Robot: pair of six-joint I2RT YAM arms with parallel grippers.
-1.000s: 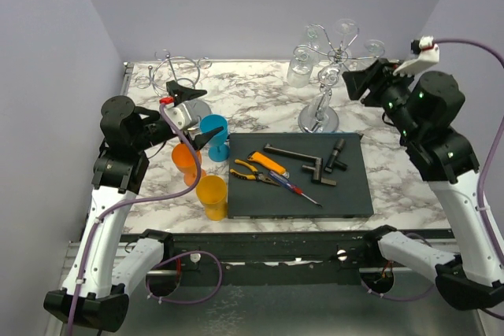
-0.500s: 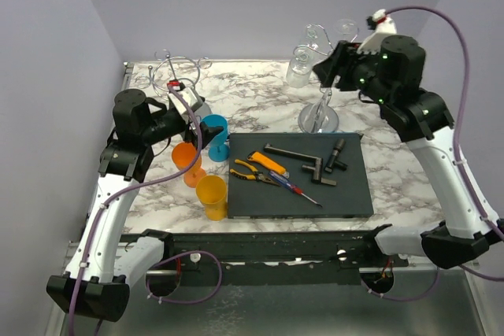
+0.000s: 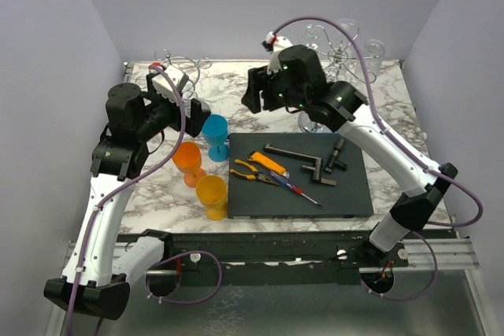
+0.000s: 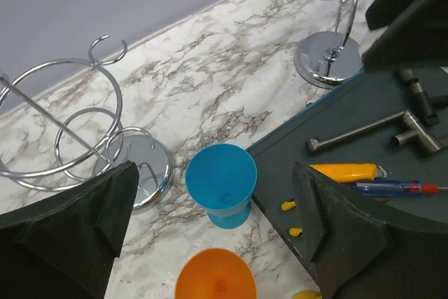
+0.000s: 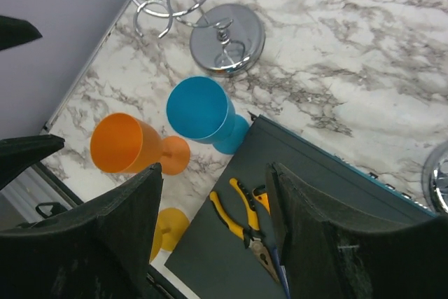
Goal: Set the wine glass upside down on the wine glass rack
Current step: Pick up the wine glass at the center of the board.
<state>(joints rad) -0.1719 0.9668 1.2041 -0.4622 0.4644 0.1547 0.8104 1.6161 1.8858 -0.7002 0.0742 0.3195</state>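
Observation:
A blue wine glass [image 3: 214, 134] stands upright left of the dark mat, with an orange one [image 3: 187, 161] and a yellow one [image 3: 213, 197] nearer. The empty chrome rack [image 3: 178, 64] stands at the back left. My left gripper [image 3: 198, 109] is open and empty above the blue glass [image 4: 220, 183] and beside the rack [image 4: 77, 124]. My right gripper [image 3: 253, 98] is open and empty, reaching over the table's middle; its view shows the blue glass [image 5: 199, 110], the orange glass [image 5: 126, 143] and the rack base [image 5: 227, 38] below it.
A second chrome rack [image 3: 340, 46] hung with clear glasses stands at the back right. The dark mat [image 3: 346, 194] holds yellow pliers [image 3: 253, 171], a screwdriver [image 3: 299, 190] and metal tools [image 3: 315, 161]. The wall lies close behind both racks.
My right arm has swung from the back right rack leftward across the table to above the mat's left end. My left gripper has drawn back from the blue glass.

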